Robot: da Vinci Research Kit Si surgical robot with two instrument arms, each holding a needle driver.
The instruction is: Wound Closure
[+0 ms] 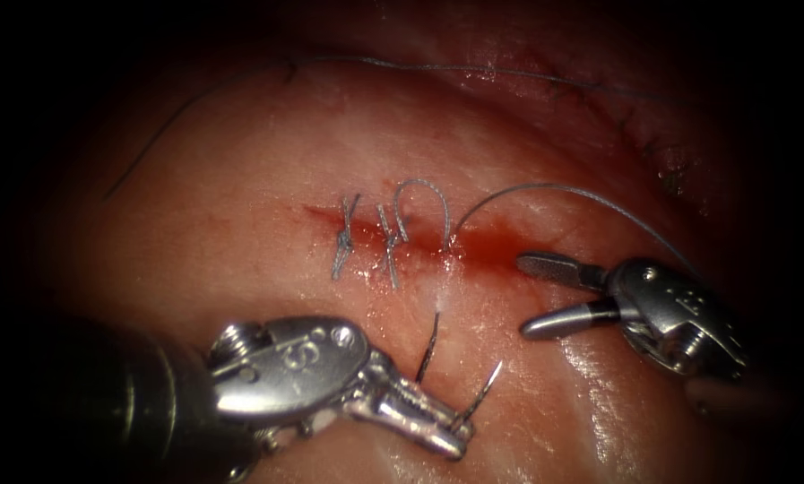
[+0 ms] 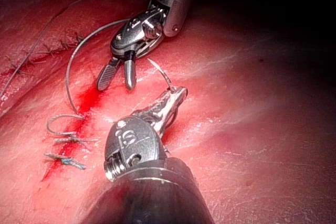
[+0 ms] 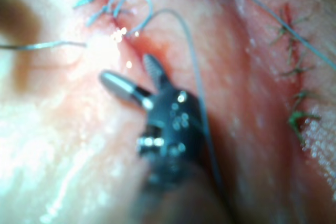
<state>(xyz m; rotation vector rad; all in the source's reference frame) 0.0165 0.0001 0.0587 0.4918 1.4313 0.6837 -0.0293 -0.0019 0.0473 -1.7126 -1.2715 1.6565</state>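
Nearest the endoscope, the left tool (image 1: 451, 437) has its fingers pinching the needle (image 1: 478, 399) near mid-curve. The needle is still partly in the tissue (image 1: 240, 179), one end rising toward the cut (image 1: 473, 251) and the other slanting up to the right. Beyond, the right tool (image 1: 536, 296) sits over the cut's right end, fingers spread, holding nothing. Two knotted stitches (image 1: 366, 237) cross the cut farther left, and the thread (image 1: 545, 190) loops between them and the right tool.
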